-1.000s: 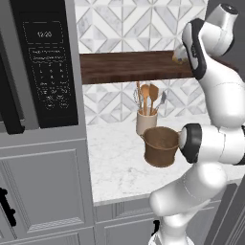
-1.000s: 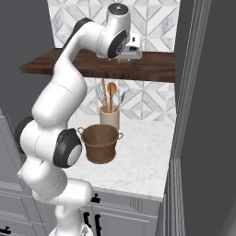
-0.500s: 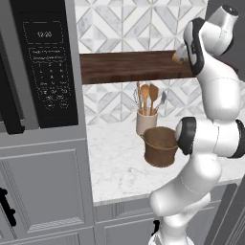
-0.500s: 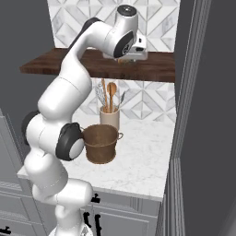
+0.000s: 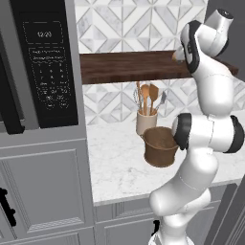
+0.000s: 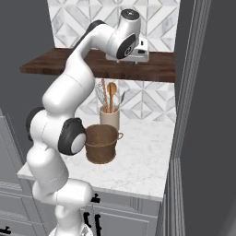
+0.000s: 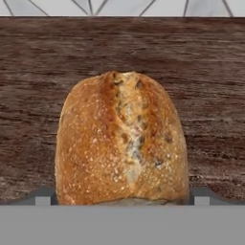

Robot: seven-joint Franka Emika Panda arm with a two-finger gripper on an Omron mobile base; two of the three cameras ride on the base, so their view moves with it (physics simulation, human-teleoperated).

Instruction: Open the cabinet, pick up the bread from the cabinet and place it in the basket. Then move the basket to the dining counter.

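Now the step in hand looks like the grasp itself, so start with what lies nearest the camera on the wrist. The two dark fingertips [image 7: 42, 196] stand spread to their widest, one at about 8 o'clock and the other at about 4 o'clock of the hand view, and they grip nothing yet. Between them sits the bread [image 7: 120, 139], a golden-brown roll with a split crust, resting on the dark wooden shelf [image 7: 206, 72]. Its lower edge is cut off, so whether the tips already touch its flanks cannot be told.

To do this well, I judge the hand [image 6: 131, 57] should keep the roll centred, settle a little lower so the pads meet the widest part, and then close evenly. A squeeze too high on the domed crust could let it slip out. The lift ought to be straight up and away from the tiled wall [image 7: 119, 7] at 12 o'clock.

Farther off, down on the marble table [image 6: 138, 168], the basket [image 6: 102, 144] stands upright in front of the cream utensil jar [image 6: 109, 119], touching or just beside it, roughly at 6 o'clock below the shelf, ready to receive the roll.
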